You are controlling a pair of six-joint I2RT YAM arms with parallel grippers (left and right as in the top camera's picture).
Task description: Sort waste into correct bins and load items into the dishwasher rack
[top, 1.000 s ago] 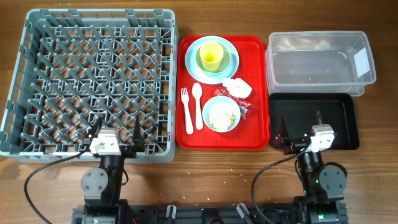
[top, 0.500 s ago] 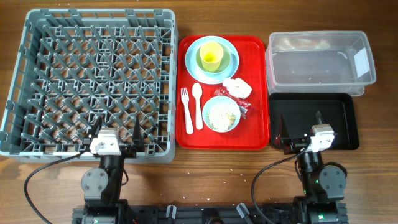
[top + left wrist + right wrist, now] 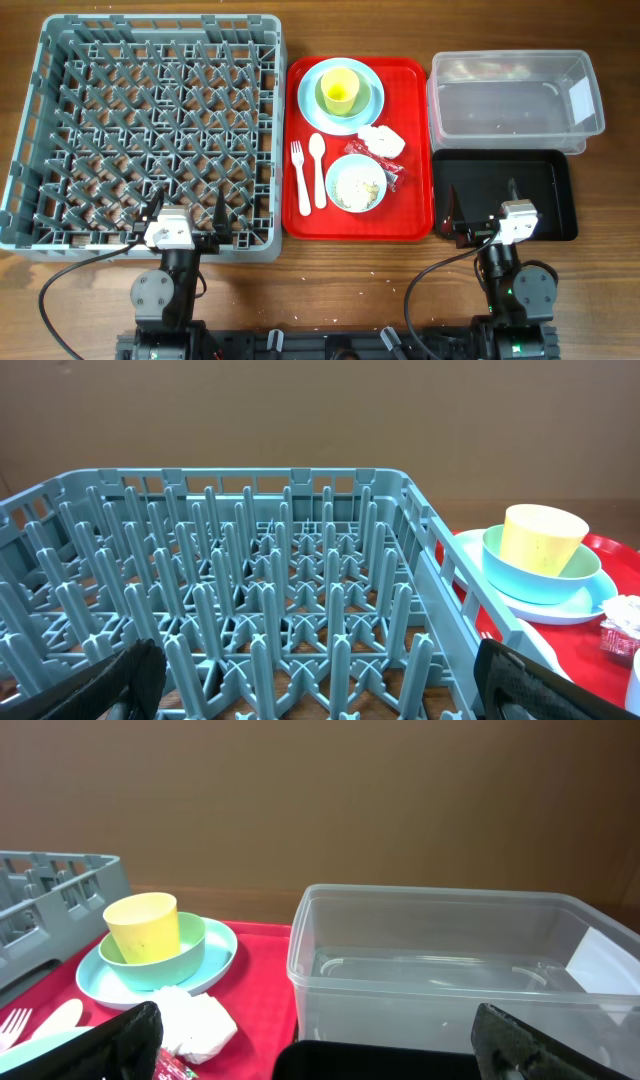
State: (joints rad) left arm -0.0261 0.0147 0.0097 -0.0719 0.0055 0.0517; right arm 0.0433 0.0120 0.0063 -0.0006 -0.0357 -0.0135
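Separating rack (image 3: pixel 160 22) from tub (image 3: pixel 505 100), red tray (image 3: pixel 350 226) carries plate (image 3: pixel 345 126).

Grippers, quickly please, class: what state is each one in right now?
Left gripper: open, holding nothing.
Right gripper: open, holding nothing.

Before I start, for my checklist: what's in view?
Rack: 1, grey, left.
Red tray: 1, centre.
Plate: 1, blue, tray's far end.
Dish: 1, greenish, on plate.
Cup: 1, yellow, in dish.
Bowl: 1, blue, tray's near end.
Scraps: whitish, in bowl.
Napkin: 1, white, tray.
Wrapper: 1, red-and-clear, beside bowl.
Fork, spoon: 1 each, white, beside bowl.
Tub: 1, clear, far right.
Black tray: 1, near right.
Claws: 2, black, open; left over rack, right over black tray.
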